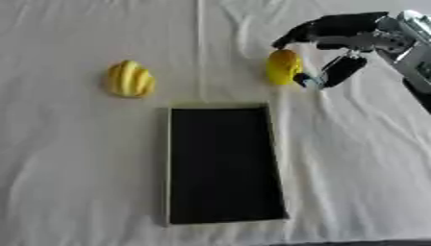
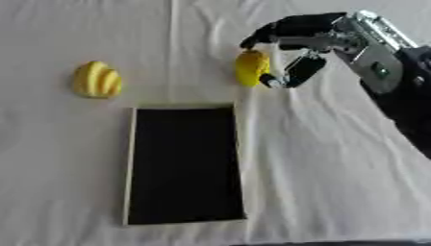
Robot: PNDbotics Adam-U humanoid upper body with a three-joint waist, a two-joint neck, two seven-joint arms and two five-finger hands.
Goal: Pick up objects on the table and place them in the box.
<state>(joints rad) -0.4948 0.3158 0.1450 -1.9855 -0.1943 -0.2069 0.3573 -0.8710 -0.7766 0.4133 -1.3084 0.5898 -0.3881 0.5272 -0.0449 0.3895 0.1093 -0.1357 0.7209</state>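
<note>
Where the right hand (image 1: 336, 43) comes in from the upper right, a yellow rounded fruit (image 1: 283, 66), lemon-like, sits between its open fingers (image 1: 316, 30) above and thumb (image 1: 341, 71) at the side. The hand is not yet closed on the fruit; the fruit rests on the cloth. The hand comes at the fruit's right flank, likely so its left side stays free for a carry toward the box.

The box (image 1: 223, 166), dark inside with a pale rim, lies nearer the camera and slightly left of the fruit, long side running away from the robot. Its far edge is near the fruit, so the carry looks short: lift, draw back, release over the opening.

A second yellow item, a small ridged croissant (image 1: 130, 79), lies well apart on the left, beyond the box's far left corner. Untouched.

The counter (image 1: 76, 168) is covered in white wrinkled cloth. Open room all round the box; nothing stands between fruit and box. Left hand not seen.
</note>
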